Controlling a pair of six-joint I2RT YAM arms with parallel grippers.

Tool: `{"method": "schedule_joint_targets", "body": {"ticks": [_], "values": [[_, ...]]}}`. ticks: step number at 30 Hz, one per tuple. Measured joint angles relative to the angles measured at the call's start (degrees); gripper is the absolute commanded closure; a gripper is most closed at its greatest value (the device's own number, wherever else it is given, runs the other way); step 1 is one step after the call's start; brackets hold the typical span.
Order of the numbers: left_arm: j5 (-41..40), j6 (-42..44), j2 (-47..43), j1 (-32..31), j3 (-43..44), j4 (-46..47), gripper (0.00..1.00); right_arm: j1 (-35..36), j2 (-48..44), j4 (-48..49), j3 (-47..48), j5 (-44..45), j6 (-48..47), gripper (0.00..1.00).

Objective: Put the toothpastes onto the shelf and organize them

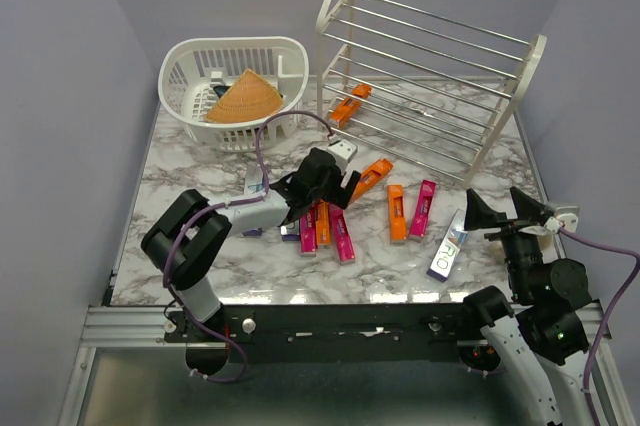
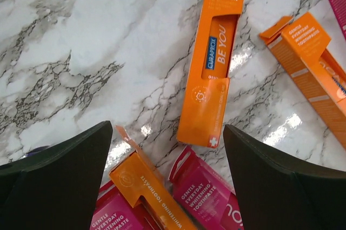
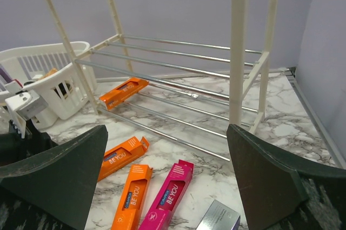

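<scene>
Plainly, only a small part of the task is done. One orange carton [image 1: 350, 104] is laid on the lowest rods of the shelf [image 3: 239, 52], slanted across them rather than squared to the frame, and no carton is seen on the tiers above it.

The other toothpastes are spread over the table [image 1: 190, 161] in front of the shelf. A second orange carton [image 1: 371, 178] is found just short of the lowest tier. A third orange carton [image 1: 397, 212] and a magenta carton [image 1: 423, 208] are set side by side nearer the arms, with a silver carton [image 1: 449, 246] beside them toward the right. A tight cluster of two magenta cartons and one orange carton [image 1: 322, 224] is gathered under the left arm. Another silver carton [image 1: 254, 183] is half hidden behind that arm, so an exact count cannot be given; at least eight cartons are judged to be waiting.

The left fingers [image 2: 59, 181] are spread wide above the cluster, nothing is held between them, and no carton is touched. The right fingers [image 3: 54, 176] are likewise parted and unloaded, raised near the table's right edge and pointed at the shelf.

A pick of the second orange carton is judged to be the step in hand. Nearly all the placing is left, and then the arranging, the slanted carton included. A white basket [image 1: 180, 96] holding a woven cone [image 1: 245, 98] is kept at the far left, apart from the work.
</scene>
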Motion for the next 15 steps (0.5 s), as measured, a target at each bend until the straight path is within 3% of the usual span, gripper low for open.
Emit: {"method": "schedule_joint_targets", "body": {"ticks": [15], "values": [[6.6,4.7,6.0,-0.2,2.7,-3.3,0.21,0.0,0.0,0.0,0.0,-0.6,-0.6,0.0]]}}
